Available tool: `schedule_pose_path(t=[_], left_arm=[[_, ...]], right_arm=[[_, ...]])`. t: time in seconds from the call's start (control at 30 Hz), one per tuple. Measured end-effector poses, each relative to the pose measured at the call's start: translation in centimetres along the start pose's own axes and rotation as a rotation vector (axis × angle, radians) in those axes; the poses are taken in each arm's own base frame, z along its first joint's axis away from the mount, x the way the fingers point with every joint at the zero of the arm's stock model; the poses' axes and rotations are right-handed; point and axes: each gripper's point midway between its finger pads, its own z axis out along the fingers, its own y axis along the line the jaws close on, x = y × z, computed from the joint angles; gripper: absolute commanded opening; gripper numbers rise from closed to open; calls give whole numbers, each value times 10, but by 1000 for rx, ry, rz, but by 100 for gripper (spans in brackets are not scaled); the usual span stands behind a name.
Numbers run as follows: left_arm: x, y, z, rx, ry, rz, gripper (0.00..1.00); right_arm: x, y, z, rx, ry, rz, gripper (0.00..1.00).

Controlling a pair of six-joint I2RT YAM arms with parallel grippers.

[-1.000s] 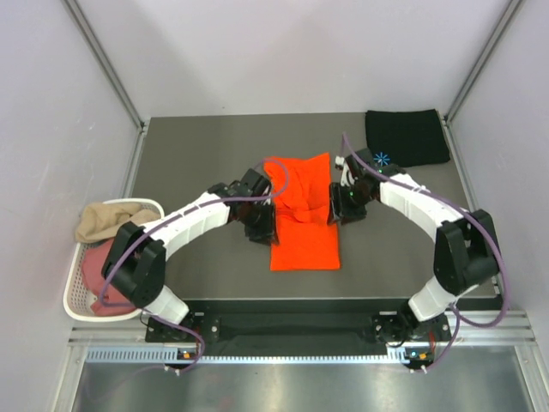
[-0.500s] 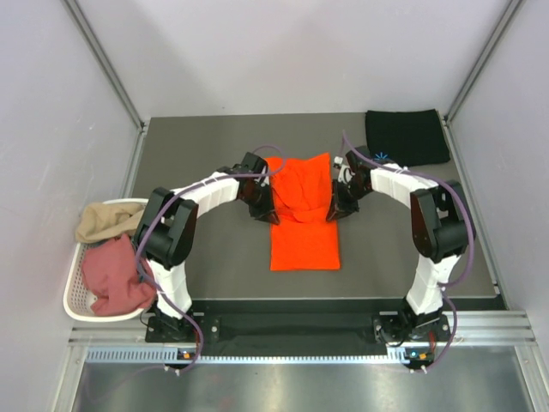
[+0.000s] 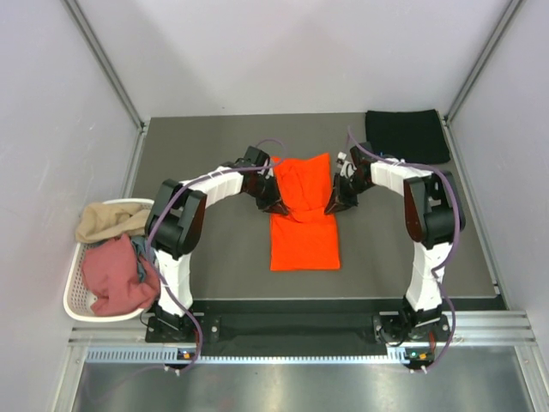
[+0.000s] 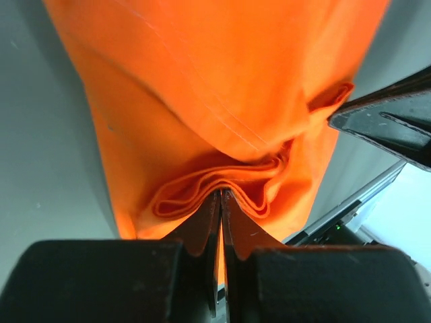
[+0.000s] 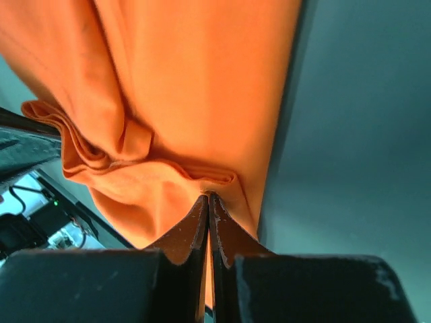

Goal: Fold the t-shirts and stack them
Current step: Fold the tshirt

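orange t-shirt [image 3: 304,232]: soft, long rumpled rectangle, middle of table [image 3: 206,146] | left fingers [image 4: 202,232]: clamped on its layered left folds | right fingers [image 5: 190,234]: clamped on its bunched right edge | black t-shirt [image 3: 407,137]: flat, table's far-right corner

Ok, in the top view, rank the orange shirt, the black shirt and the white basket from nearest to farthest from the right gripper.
1. orange shirt: in the middle, its right edge pinched by the right gripper.
2. black shirt: folded in the far right corner.
3. basket: on the near left side, clearly the farthest.
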Motion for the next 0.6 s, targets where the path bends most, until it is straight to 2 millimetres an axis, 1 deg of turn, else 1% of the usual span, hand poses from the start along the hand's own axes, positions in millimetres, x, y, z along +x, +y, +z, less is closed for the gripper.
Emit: schedule_pose_path(t=[0.13,0.27,0.43,0.53,0.6], left_arm=[[-2,14,9,-21,16,-48,8],[-11,32,8,-46,8,-94,8],[-28,36,6,-59,-17,-104,8],[-31,37,6,-67,-27,-94,9],[-31,37,5,-72,-27,-85,14]], right_arm=[[-6,-7,6,5,0,23,0],[-13,-11,5,8,-8,42,0],[-20,-14,4,10,-18,47,0],[-20,-15,5,12,-19,45,0],[-20,-15,5,12,-19,43,1]])
